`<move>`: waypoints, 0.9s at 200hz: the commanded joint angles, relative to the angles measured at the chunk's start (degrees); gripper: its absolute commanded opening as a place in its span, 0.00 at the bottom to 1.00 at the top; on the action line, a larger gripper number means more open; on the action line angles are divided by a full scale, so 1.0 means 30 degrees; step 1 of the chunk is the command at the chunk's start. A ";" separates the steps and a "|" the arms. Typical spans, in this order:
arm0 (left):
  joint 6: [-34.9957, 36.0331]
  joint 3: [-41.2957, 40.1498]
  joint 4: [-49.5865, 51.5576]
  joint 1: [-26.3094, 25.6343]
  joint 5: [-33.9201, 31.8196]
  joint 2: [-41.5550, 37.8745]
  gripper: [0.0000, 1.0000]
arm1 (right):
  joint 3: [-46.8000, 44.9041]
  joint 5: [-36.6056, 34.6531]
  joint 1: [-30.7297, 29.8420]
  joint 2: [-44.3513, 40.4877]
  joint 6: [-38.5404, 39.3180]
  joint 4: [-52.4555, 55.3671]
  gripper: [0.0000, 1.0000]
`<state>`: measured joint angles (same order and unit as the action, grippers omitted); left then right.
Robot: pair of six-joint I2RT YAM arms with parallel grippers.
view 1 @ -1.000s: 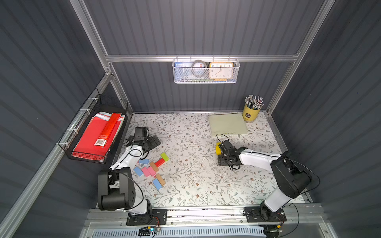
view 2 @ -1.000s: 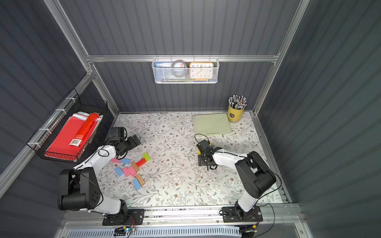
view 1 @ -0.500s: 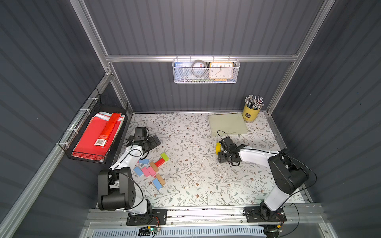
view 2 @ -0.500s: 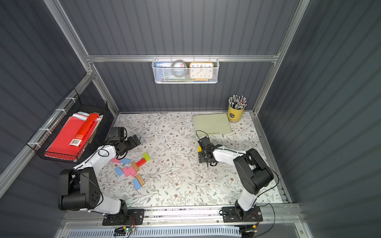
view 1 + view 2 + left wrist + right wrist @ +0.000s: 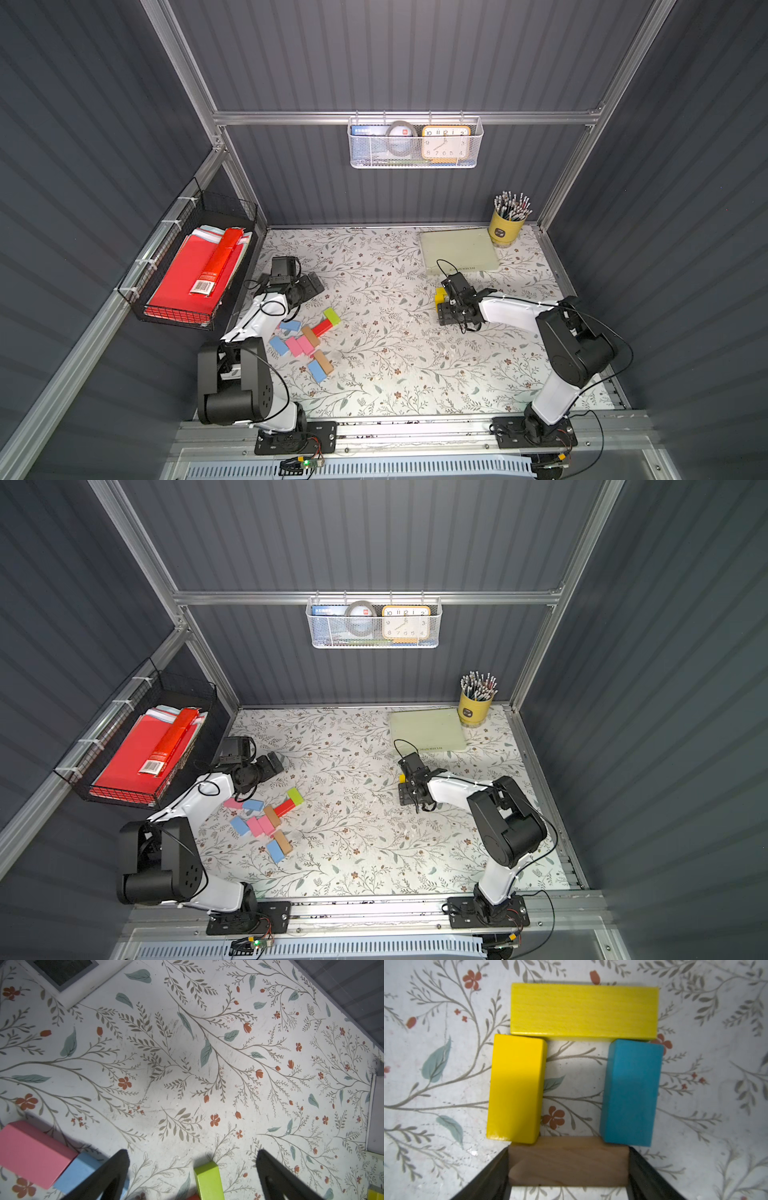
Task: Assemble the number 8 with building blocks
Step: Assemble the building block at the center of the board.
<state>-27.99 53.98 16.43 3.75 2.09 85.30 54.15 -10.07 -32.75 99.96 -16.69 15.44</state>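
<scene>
My right gripper [image 5: 568, 1154] is shut on a tan block [image 5: 568, 1162], gripping it by its two short ends. That block lies against the near ends of a yellow block [image 5: 515, 1088] and a blue block [image 5: 631, 1093]. A long yellow block [image 5: 583, 1009] spans their far ends, so the blocks form a square. In both top views the right gripper [image 5: 448, 309] [image 5: 409, 789] covers most of this square. My left gripper [image 5: 192, 1155] [image 5: 309, 286] is open above the mat, with a green block [image 5: 207, 1180] below the gap. Loose building blocks [image 5: 307, 340] [image 5: 266, 820] lie beside the left arm.
A black wire basket [image 5: 232, 208] with a long red box hangs on the left wall. A pale green pad [image 5: 457, 251] and a yellow pencil cup [image 5: 507, 226] stand at the back right. A white mesh basket [image 5: 413, 162] with a clock hangs on the back wall.
The right arm's elbow has swung a little to the left while its gripper has moved a little toward the back with the tan block. The left arm has not moved.
</scene>
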 commanded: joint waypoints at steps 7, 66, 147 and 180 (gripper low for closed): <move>0.0423 -0.0289 0.0069 0.0092 -0.0227 -0.0305 0.99 | -0.0241 0.0530 0.0194 0.0839 0.0029 0.0302 0.78; 0.0423 -0.0320 0.0095 0.0096 -0.0256 -0.0353 0.99 | -0.0208 0.0660 0.0314 0.0640 -0.0062 0.0302 0.89; 0.0102 -0.0240 0.0556 0.0069 -0.0804 -0.0796 0.99 | 0.1342 0.0713 0.0343 -0.3502 -0.0004 0.2672 0.99; -0.1124 -0.0159 0.2133 0.0068 -0.2541 -0.1412 0.99 | 0.1149 0.1436 0.0341 -0.6153 0.0390 0.2435 0.99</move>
<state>-28.75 53.95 18.04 3.75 -0.84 84.42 56.86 -7.20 -31.90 85.58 -16.36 21.26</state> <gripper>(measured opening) 0.993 0.987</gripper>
